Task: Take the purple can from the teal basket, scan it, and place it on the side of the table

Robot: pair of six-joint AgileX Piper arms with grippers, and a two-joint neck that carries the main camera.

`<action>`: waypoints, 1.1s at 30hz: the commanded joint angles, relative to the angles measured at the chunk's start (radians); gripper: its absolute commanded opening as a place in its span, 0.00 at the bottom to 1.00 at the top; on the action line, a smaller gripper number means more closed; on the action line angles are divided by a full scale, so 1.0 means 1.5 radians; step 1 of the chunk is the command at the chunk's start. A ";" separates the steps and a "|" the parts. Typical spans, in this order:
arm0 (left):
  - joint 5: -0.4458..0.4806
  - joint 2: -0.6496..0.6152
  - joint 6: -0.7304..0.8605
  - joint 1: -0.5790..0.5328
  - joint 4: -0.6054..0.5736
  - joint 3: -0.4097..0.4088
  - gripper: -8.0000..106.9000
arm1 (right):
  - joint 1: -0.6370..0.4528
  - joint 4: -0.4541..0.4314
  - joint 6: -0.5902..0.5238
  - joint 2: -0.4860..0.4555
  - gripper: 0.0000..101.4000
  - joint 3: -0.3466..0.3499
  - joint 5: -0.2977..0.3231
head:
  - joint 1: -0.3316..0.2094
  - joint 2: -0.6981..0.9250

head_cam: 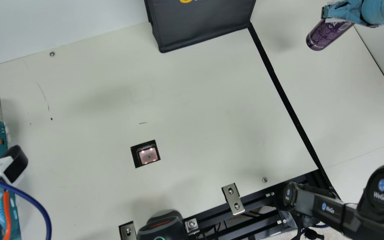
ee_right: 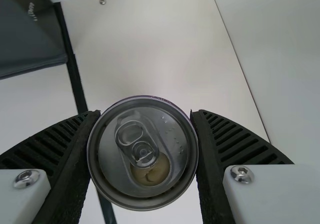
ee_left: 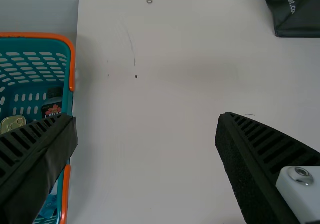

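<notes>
At the main view's upper right, my right gripper [head_cam: 340,15] holds the purple can [head_cam: 327,35], tilted, above the side table part beyond the black strip. In the right wrist view the can's top [ee_right: 142,154] sits between both fingers of my right gripper [ee_right: 144,134], which is shut on it. My left gripper [head_cam: 12,165] is at the left edge, by the teal basket [head_cam: 2,135]. The left wrist view has my left gripper [ee_left: 147,129] wide open with nothing between its fingers, one finger over the basket [ee_left: 67,103]. The scanner window [head_cam: 148,155] is set in the table.
A dark bag [head_cam: 202,26] stands at the back. A black handheld device [head_cam: 162,228] and metal brackets [head_cam: 233,199] are along the near edge. The black strip [head_cam: 285,96] divides the table [head_cam: 195,100] from the side part. Other goods, including a dark bottle [ee_left: 52,105], are in the basket.
</notes>
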 commanded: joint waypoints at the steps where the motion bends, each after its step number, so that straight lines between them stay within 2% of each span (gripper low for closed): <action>1: 0.000 0.000 0.000 0.000 0.000 0.000 0.85 | -0.002 -0.003 -0.003 0.021 0.00 -0.003 -0.014 | -0.019 -0.002; 10: 0.000 0.000 0.000 0.000 0.000 0.000 0.85 | -0.007 -0.008 -0.001 0.116 0.00 -0.046 -0.047 | -0.019 -0.002; 21: 0.000 0.000 0.000 0.000 0.000 0.000 0.85 | -0.010 -0.019 0.021 0.212 0.00 -0.116 -0.050 | -0.019 -0.002; 30: 0.000 0.000 0.000 0.000 0.000 0.000 0.85 | -0.010 -0.036 0.044 0.256 0.00 -0.145 -0.051 | -0.019 -0.002; 33: 0.000 0.000 0.000 0.000 0.000 0.000 0.85 | -0.009 -0.041 0.052 0.262 0.10 -0.150 -0.052 | -0.019 -0.002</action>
